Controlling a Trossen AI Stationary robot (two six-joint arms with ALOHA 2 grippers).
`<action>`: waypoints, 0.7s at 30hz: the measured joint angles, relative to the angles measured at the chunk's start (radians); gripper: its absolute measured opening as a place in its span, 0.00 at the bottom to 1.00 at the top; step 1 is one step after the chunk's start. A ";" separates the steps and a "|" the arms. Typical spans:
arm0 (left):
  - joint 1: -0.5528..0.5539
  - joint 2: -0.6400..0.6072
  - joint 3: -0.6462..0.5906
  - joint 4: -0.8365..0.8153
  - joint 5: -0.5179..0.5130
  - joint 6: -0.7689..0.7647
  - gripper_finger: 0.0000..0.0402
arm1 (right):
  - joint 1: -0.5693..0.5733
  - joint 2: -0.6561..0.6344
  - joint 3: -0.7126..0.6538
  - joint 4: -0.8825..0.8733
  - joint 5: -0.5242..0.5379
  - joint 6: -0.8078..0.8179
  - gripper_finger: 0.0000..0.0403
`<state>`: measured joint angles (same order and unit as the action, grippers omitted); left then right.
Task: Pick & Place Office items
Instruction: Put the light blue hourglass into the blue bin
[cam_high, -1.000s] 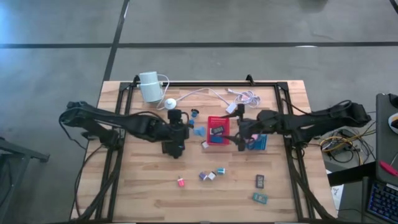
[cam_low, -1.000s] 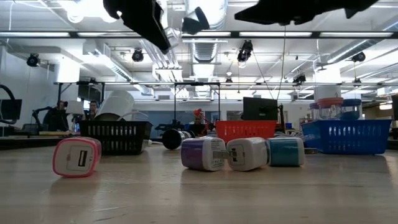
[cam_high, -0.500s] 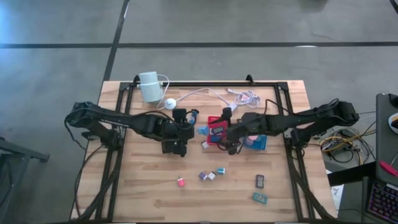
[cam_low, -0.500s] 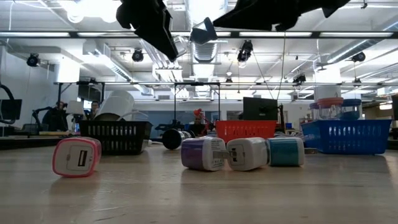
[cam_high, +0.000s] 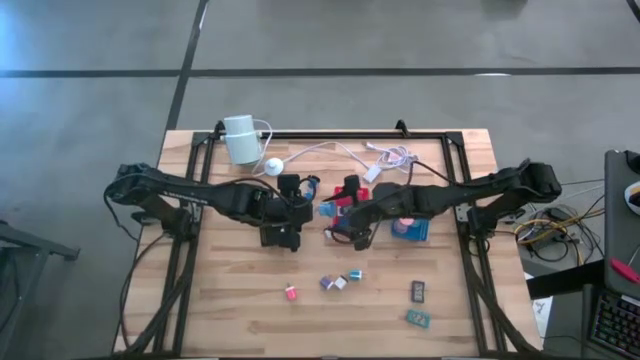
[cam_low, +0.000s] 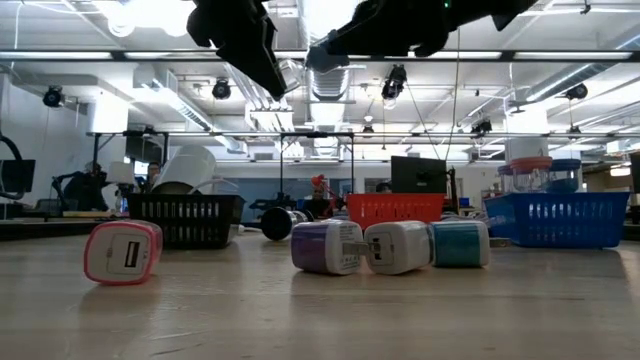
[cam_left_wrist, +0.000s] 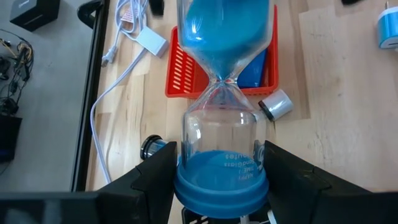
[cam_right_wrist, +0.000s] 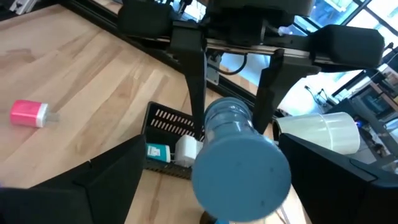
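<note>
— What's the left claw got?

— My left gripper (cam_left_wrist: 217, 186) is over the middle of the table, clamped partway closed on the blue-capped end of an hourglass (cam_left_wrist: 219, 84), one finger on each side of the cap.

— Which way does it point?

— Its long axis runs straight out in line with the fingers. The free end, with its bulb full of blue sand, points across the table toward the red tray (cam_left_wrist: 186, 74) and the other arm. It's held clear of the wood.

— And the right side?

— My right gripper (cam_high: 340, 232) faces it from the opposite side, above the red tray. Its fingers (cam_right_wrist: 93, 186) are spread fully wide and hold nothing, and the hourglass's round end cap looks straight at them.

— The small pieces?

— A pink block (cam_low: 123, 252) lies alone near the front edge. Purple (cam_low: 325, 246), white (cam_low: 397, 247) and teal (cam_low: 460, 243) blocks sit touching in a row beside it.
</note>
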<state>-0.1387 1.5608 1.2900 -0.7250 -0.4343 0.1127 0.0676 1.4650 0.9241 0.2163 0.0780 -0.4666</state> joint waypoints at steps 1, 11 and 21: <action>0.000 0.000 0.000 -0.001 0.000 0.000 0.51 | 0.000 0.008 0.007 0.000 0.000 0.000 0.89; 0.000 0.000 -0.001 -0.010 0.002 -0.004 0.51 | -0.002 0.030 0.025 -0.012 0.002 0.001 0.79; 0.000 0.000 -0.002 -0.010 0.005 -0.008 0.51 | -0.012 0.028 0.025 -0.031 0.032 0.025 0.60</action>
<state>-0.1387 1.5608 1.2884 -0.7349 -0.4297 0.1047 0.0555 1.4933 0.9489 0.1856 0.1098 -0.4416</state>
